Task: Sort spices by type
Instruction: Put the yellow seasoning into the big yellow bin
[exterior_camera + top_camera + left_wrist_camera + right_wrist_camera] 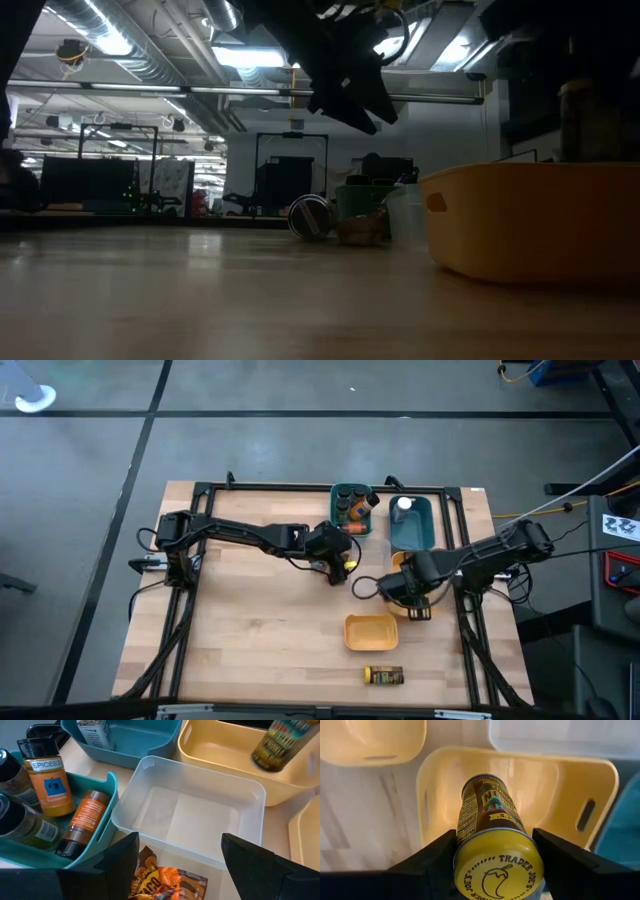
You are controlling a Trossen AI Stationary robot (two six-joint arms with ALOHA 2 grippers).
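Yellow bin [520, 785] sits under the right gripper [495, 865], whose fingers pinch a yellow-lidded Trader Joe's jar [490, 845], poised for dropping in. The left gripper [180, 865] hangs spread over an orange packet [167, 882] beside the clear bin [195, 815], likely next.
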